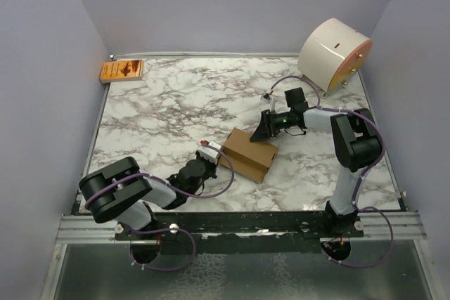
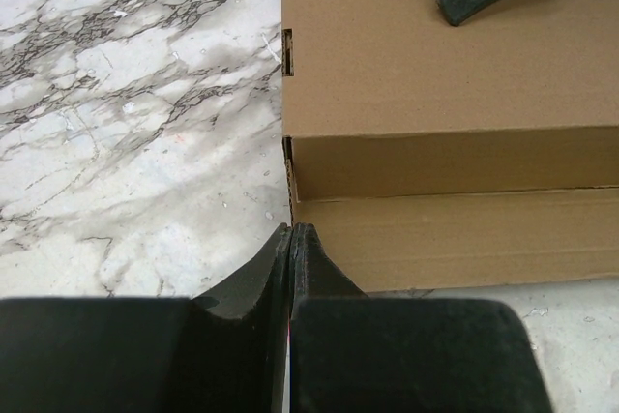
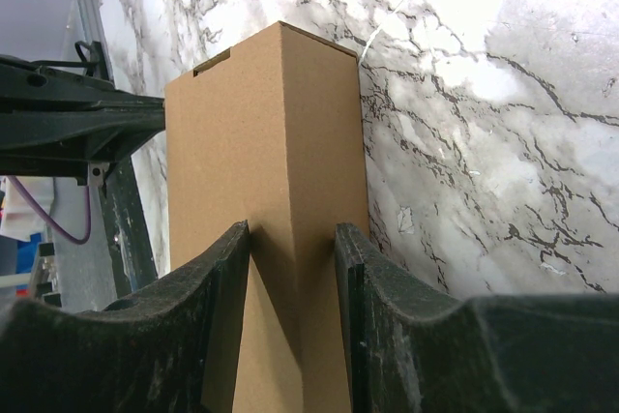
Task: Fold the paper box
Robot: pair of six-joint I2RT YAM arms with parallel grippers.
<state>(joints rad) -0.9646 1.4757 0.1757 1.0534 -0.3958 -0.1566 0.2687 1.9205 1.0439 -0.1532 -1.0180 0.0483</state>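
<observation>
The paper box [image 1: 246, 152] is clamped by its back long side in the right gripper [image 3: 292, 239], its long axis running to the far corner, where the closed, empty left gripper [image 2: 292, 234] is set.

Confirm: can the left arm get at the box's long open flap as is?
Probably yes. The left end effector, shut, sits right at the long flap of the paper box, nothing between. The right end effector clamps the back long side, clear of that side.
</observation>
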